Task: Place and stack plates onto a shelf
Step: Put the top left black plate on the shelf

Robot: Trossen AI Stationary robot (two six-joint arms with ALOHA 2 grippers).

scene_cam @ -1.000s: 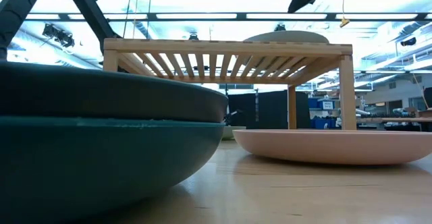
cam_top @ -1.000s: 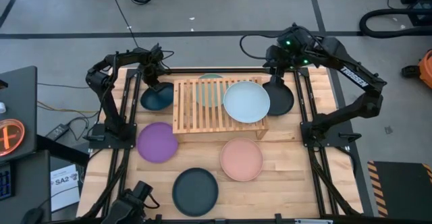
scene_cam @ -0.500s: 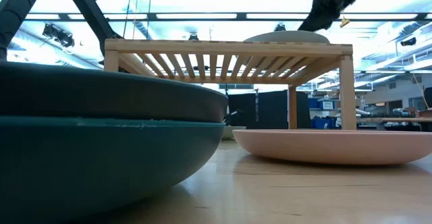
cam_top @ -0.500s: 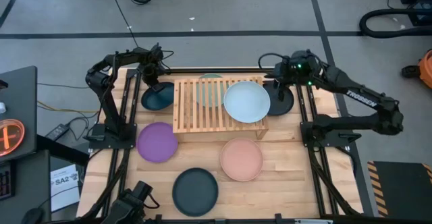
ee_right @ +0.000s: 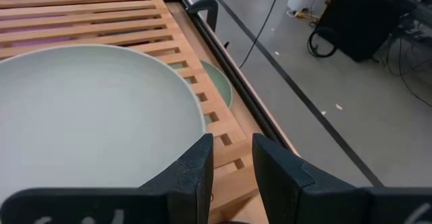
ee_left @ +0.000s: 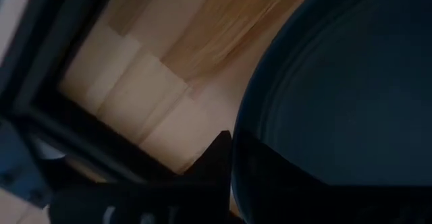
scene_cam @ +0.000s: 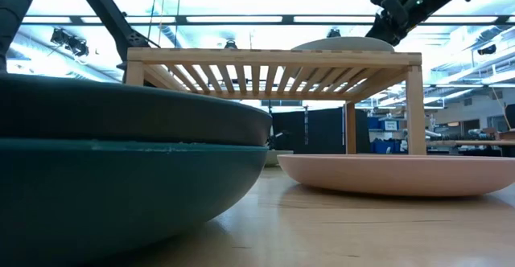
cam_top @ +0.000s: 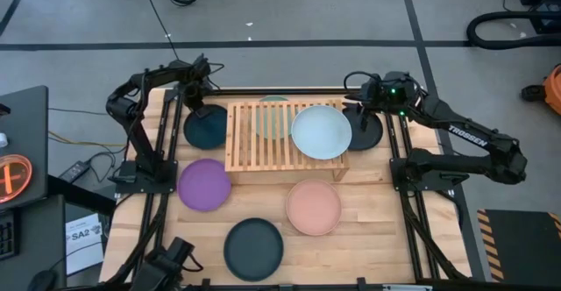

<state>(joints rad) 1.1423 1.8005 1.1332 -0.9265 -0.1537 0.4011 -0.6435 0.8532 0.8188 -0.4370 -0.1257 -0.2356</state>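
The shelf (cam_top: 282,138) stands mid-table with the pale blue-white plate (cam_top: 321,131) on its right half; the plate also shows in the right wrist view (ee_right: 94,123). The mint green plate (cam_top: 274,114) lies under the shelf's far side. The dark teal plate (cam_top: 206,130) lies left of the shelf. My left gripper (cam_top: 200,107) is at its far rim, shut on it. My right gripper (cam_top: 352,109) hovers empty just off the pale plate's right rim, its fingers (ee_right: 196,170) a narrow gap apart. A charcoal plate (cam_top: 366,130) lies right of the shelf. My left gripper has the dark teal plate by its far rim (ee_left: 250,150). One fingertip (ee_left: 217,158) shows on the outer side of the rim; the other shows on the inner side. Whether the plate is lifted or lies on the table, I cannot tell.
A purple plate (cam_top: 204,184), a salmon pink plate (cam_top: 314,207) and a charcoal plate (cam_top: 253,248) lie on the near half of the table. In the low view the near charcoal plate (scene_cam: 121,110) sits on a teal one (scene_cam: 121,186). Arm frames stand at both table sides.
My right arm has come down from above the table's far right, bringing its gripper low beside the pale plate's right rim on the shelf.
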